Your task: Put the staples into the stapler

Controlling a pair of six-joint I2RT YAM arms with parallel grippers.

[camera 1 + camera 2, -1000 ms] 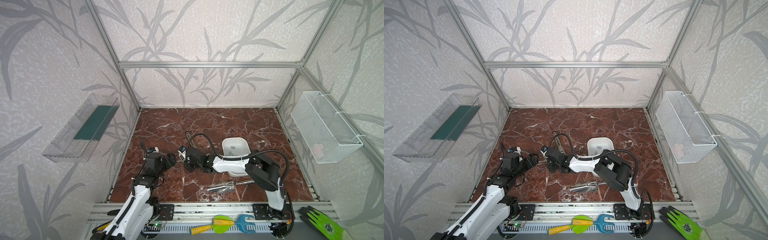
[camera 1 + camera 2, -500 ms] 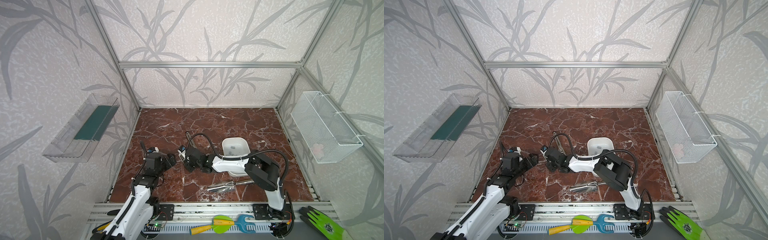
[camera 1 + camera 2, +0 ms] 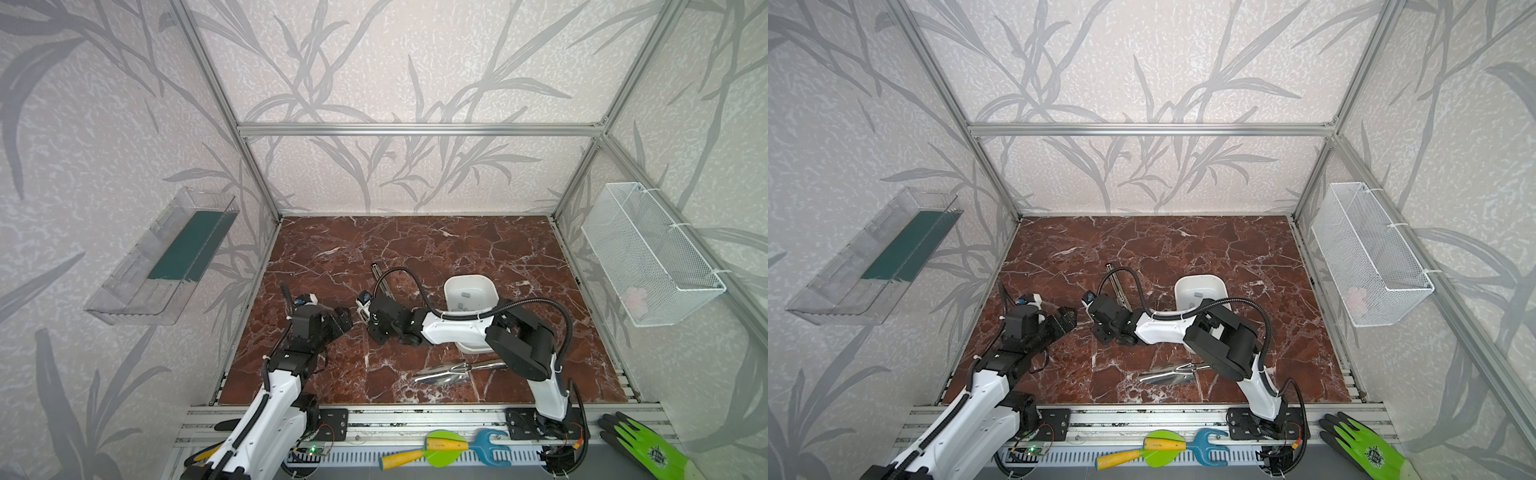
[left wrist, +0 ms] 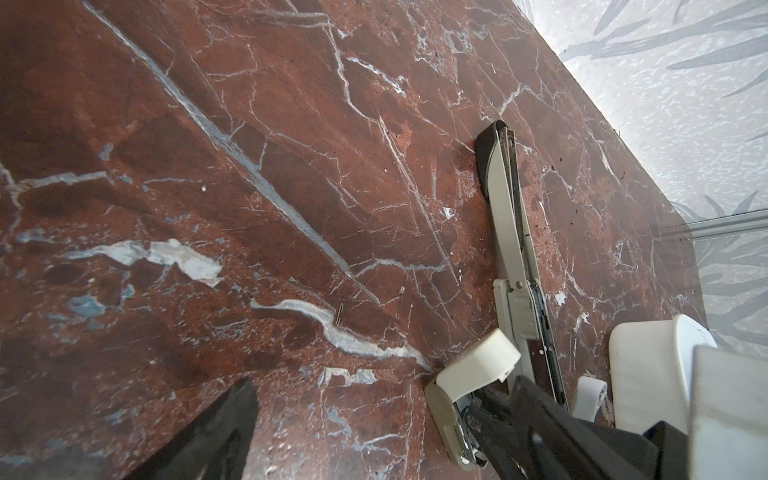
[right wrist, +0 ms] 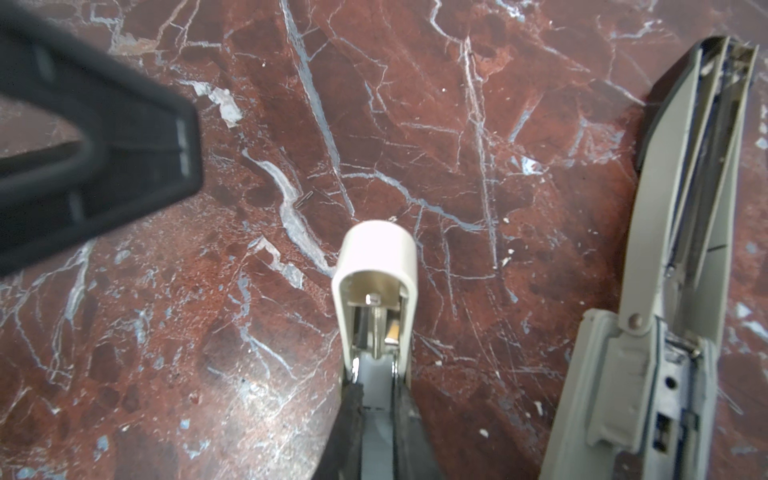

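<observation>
White bowl (image 3: 470,286): stands on the marble floor (image 3: 415,249) right of centre. The right forearm crosses above and hides its middle.
Staples (image 3: 464,295): two small grey strips show on the bowl's bottom, in both top views. The arm may hide more.
Loose staple (image 4: 340,314): one thin piece lies on bare marble, apart from the bowl and near both grippers.
Stapler (image 5: 685,249): lies opened on the marble left of the bowl, channel facing up.
Cream cover (image 5: 374,257): held raised off the floor just beside the stapler's body. Whether it is joined to that body is hard to make out.
Right gripper (image 5: 376,388): fingers pressed together on the cream cover.
Left gripper (image 3: 344,319): jaws spread wide with nothing between them, low over the marble, facing the right gripper.
Wire basket (image 3: 648,257): hangs on the right wall with a pale lump (image 3: 636,297) at its bottom.
Clear tray (image 3: 137,286): hangs on the left wall with a dark green sheet (image 3: 191,245) lying in it.
Metal tool (image 3: 453,372): lies flat on the marble, nearer the front edge than the bowl.
</observation>
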